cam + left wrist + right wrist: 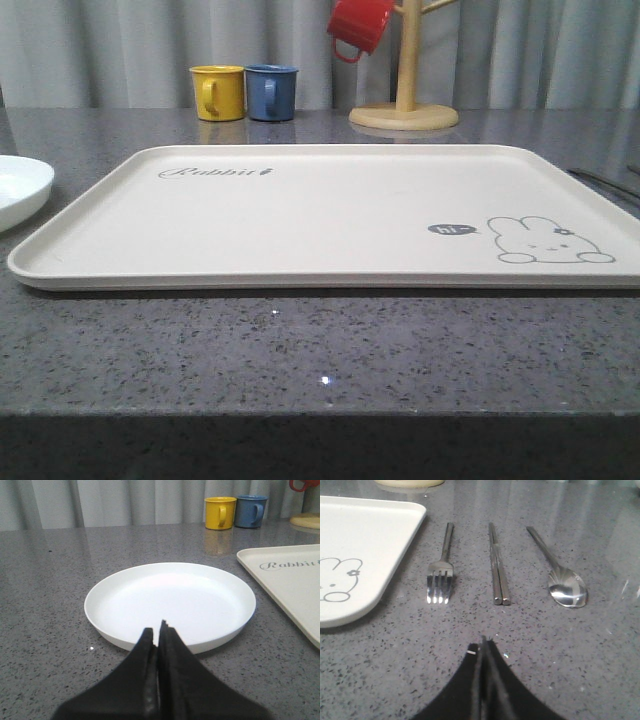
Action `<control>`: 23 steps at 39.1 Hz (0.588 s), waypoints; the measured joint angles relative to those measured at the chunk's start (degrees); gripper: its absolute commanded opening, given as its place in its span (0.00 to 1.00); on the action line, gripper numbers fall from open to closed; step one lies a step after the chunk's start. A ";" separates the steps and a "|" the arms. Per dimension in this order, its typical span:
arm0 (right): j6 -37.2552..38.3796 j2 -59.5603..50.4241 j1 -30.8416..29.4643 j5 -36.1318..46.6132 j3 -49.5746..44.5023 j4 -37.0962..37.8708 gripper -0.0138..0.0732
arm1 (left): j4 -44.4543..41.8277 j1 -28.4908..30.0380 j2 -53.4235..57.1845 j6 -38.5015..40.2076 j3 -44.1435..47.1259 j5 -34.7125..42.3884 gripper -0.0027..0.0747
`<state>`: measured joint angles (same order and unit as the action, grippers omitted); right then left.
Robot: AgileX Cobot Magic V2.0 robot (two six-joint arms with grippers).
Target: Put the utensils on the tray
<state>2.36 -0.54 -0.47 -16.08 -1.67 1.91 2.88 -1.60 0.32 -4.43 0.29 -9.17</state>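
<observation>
The cream tray [330,215] with grey "Rabbit" script and a rabbit drawing lies flat on the grey speckled table, with nothing on it; a corner of the tray [355,555] also appears in the right wrist view. Beside that corner the silver utensils lie side by side on the table: a fork [441,572], a pair of chopsticks [498,565] and a spoon [560,577]. My right gripper [483,642] is shut and empty, a short way from the chopstick ends. My left gripper [157,630] is shut and empty at the rim of a round white plate [170,605].
A yellow mug [218,92] and a blue mug [271,92] stand behind the tray. A wooden mug tree [405,100] with a red mug [358,25] hanging on it stands at the back. The white plate's edge [20,190] lies left of the tray.
</observation>
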 measured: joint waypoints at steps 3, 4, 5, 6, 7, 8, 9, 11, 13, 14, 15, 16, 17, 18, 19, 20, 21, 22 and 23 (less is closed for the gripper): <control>0.00 0.00 0.00 0.00 0.00 0.00 0.08 | 0.00 0.00 0.00 0.00 0.00 0.00 0.01; 0.00 0.00 0.00 0.00 0.00 0.00 0.08 | 0.00 0.00 0.00 0.00 0.00 0.00 0.01; 0.00 0.00 0.00 0.00 0.00 0.00 0.08 | 0.00 0.00 0.00 0.00 0.00 0.00 0.01; 0.00 0.00 0.00 0.00 0.00 0.00 0.08 | 0.00 0.00 0.00 0.00 0.00 0.00 0.01; 0.00 0.00 0.00 0.00 0.00 0.00 0.08 | 0.00 0.00 0.00 0.00 0.00 0.00 0.01; 0.00 0.00 0.00 0.00 0.00 0.00 0.08 | 0.00 0.00 0.00 0.00 0.00 0.00 0.01; 0.00 0.00 0.00 0.00 0.00 0.00 0.08 | 0.00 0.00 0.00 0.00 0.00 0.00 0.01; 0.00 0.00 0.00 0.00 0.00 0.00 0.08 | 0.00 0.00 0.00 0.00 0.00 0.00 0.01; 0.00 0.00 0.00 0.00 0.00 0.00 0.08 | 0.00 0.00 0.00 0.00 0.00 0.00 0.01; 0.00 0.00 0.00 0.00 0.00 0.00 0.08 | 0.00 0.00 0.00 0.00 0.00 0.00 0.01; 0.00 0.00 0.00 0.00 0.00 0.00 0.08 | 0.00 0.00 0.00 0.00 0.00 0.00 0.01; 0.00 0.00 0.00 0.00 0.00 0.00 0.08 | 0.00 0.00 0.00 0.00 0.00 0.00 0.01; 0.00 0.00 0.00 0.00 0.00 0.00 0.08 | 0.00 0.00 0.00 0.00 0.00 0.00 0.01; 0.00 0.00 0.00 0.00 0.00 0.00 0.08 | 0.00 0.00 0.00 0.00 0.00 0.00 0.01; 0.00 0.00 0.00 0.00 0.00 0.10 0.08 | 0.00 0.00 0.00 0.00 0.00 0.00 0.01; 0.00 0.00 0.00 0.00 0.00 0.10 0.08 | 0.00 0.00 0.00 0.00 0.00 0.00 0.01; 0.00 0.00 0.00 0.00 0.00 0.32 0.08 | 0.00 0.00 0.00 0.00 0.00 0.00 0.01; 0.00 0.00 0.00 0.00 0.00 0.43 0.08 | 0.00 0.00 0.00 0.00 0.00 0.00 0.01; 0.00 0.00 0.00 0.00 0.00 0.57 0.08 | 0.00 0.00 0.00 0.00 0.00 0.00 0.01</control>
<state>2.36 -0.54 -0.47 -16.08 -1.67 2.48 2.88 -1.60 0.32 -4.43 0.29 -9.17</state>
